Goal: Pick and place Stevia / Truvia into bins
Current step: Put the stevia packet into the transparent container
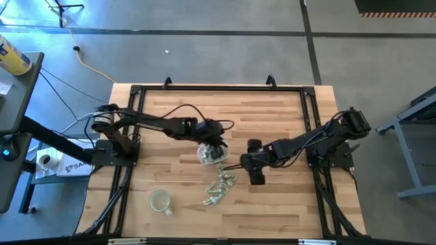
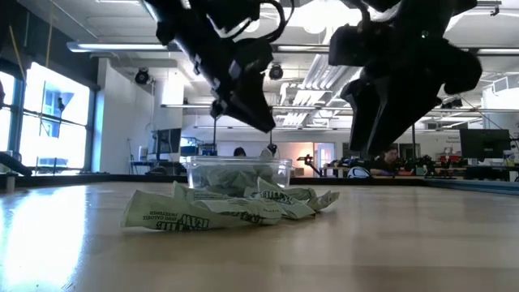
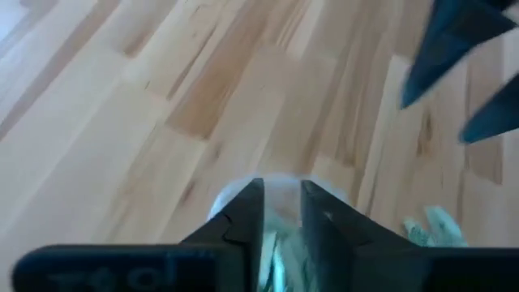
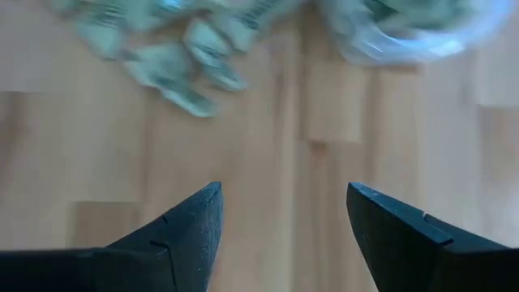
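High view: sachets (image 1: 219,190) beside tub (image 1: 211,154), round cup (image 1: 161,201) apart; both jaws parted, empty.

Grey concrete floor (image 1: 225,47) surrounds the wooden surface (image 1: 170,102). Bright windows (image 2: 49,122) at one side. Ceiling strip lights (image 2: 316,77) are lit; monitors (image 2: 485,144) stand at the far side.

The clear tub (image 1: 210,154) sits mid-table, holding sachets; loose sachets (image 1: 219,189) lie just nearer; round cup (image 1: 160,201) near-left.
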